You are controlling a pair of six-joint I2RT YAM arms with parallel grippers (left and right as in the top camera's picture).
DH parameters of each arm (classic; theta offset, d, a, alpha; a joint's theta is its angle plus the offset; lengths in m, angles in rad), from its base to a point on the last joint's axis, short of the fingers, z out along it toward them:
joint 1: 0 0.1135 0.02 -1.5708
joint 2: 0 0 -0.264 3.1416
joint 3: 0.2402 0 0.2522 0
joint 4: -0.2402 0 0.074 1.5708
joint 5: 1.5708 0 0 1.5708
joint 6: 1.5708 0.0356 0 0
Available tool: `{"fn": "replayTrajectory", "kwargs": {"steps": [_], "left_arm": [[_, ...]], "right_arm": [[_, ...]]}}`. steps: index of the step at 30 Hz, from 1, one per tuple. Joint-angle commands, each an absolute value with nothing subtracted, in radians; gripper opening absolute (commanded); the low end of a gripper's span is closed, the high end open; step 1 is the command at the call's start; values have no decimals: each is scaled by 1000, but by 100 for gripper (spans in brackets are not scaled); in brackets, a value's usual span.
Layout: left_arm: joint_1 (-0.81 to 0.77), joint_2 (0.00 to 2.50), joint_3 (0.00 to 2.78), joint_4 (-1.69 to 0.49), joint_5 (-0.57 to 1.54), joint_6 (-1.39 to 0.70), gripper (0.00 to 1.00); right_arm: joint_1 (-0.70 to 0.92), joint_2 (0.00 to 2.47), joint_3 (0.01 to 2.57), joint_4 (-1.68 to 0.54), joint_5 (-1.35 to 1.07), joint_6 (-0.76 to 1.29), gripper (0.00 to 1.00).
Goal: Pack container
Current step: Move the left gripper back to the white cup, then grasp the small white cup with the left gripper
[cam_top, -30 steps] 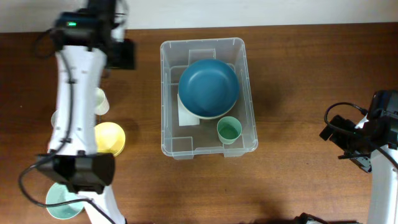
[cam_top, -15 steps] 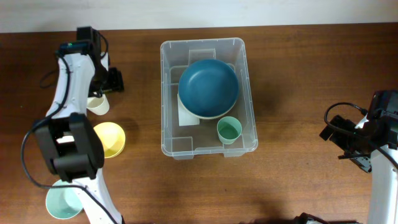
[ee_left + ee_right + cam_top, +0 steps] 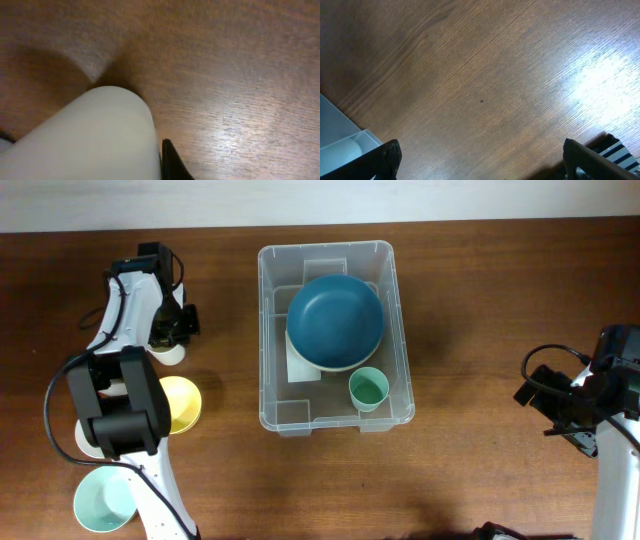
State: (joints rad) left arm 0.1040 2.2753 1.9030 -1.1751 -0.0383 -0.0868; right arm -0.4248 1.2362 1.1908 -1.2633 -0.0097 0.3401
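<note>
We look down on a brown wooden table (image 3: pixel 480 300) with the container (image 3: pixel 266 330), a large clear plastic bin, standing near its middle. Inside the container we see a dark blue bowl (image 3: pixel 335 320) filling the far half, partly over a white label (image 3: pixel 298 368) on the base. A small green cup (image 3: pixel 368 389) stands upright in the container's near right corner. Well to the left of the container, the left gripper (image 3: pixel 172 326) hangs over a cream cup (image 3: pixel 168 355), about level with the container's middle. The left wrist camera shows that cream cup close up, with one dark fingertip (image 3: pixel 172 162) right against its side. The other finger is hidden, but the jaws are nearly closed and grip the cup. Also left of the container, nearer than the cream cup, lie a yellow bowl (image 3: pixel 182 402) and, nearer again, a pale mint bowl (image 3: pixel 98 502). Well to the right of the container, the right gripper (image 3: pixel 481 150) hovers over bare wood, its two fingers spread wide with nothing between them
</note>
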Motion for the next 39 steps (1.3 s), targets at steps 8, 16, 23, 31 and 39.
{"fn": "replayTrajectory", "kwargs": {"steps": [8,16,23,31,39], "left_arm": [[-5,2250,2384,-1519,24,-82,1],[-347,2172,2577,-1618,42,-78,0],[-603,2146,2574,-1688,-2,-75,1],[-632,1943,2474,-1688,-15,-133,1],[-546,1579,1977,-1682,-207,-286,1]], "right_arm": [[-432,1235,1190,-1263,-15,345,99],[-432,1235,1190,-1264,-15,345,99],[-432,1235,1190,-1264,-15,345,99],[-432,1235,1189,-1267,-15,345,99],[-432,1235,1189,-1267,-15,345,99]]}}
